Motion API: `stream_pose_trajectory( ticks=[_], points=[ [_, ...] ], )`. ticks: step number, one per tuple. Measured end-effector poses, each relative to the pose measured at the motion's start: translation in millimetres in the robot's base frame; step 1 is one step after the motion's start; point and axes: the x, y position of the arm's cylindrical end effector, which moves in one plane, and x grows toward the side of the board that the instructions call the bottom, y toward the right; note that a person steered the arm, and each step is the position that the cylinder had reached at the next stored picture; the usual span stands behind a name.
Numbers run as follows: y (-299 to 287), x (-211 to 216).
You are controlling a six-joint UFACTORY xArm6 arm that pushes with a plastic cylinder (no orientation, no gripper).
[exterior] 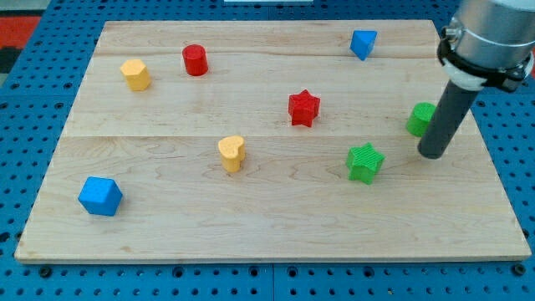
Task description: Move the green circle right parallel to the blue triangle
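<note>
The green circle [419, 118] sits near the view's right edge of the wooden board, partly hidden behind my rod. My tip [432, 155] rests on the board just below and to the right of it, touching or nearly touching it. The blue triangle [363, 43] lies near the view's top, up and left of the green circle. A green star [364, 162] lies left of my tip.
A red star [303, 108] sits mid-board. A yellow heart [232, 153] lies left of centre. A red cylinder [195, 60] and a yellow hexagon [135, 74] sit at the top left. A blue cube [100, 196] is at the bottom left. The board's right edge [493, 159] is close to my tip.
</note>
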Motion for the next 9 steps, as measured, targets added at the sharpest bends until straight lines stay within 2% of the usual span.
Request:
stream_pose_trajectory(
  ticks=[2,3,4,5,7,9],
  points=[
    [-44.7,-71.7],
    [-25.2,-50.2],
    [-34.6,-29.8],
    [33.1,-49.6],
    [39.9,-107.9],
    [40.8,-187.2]
  ],
)
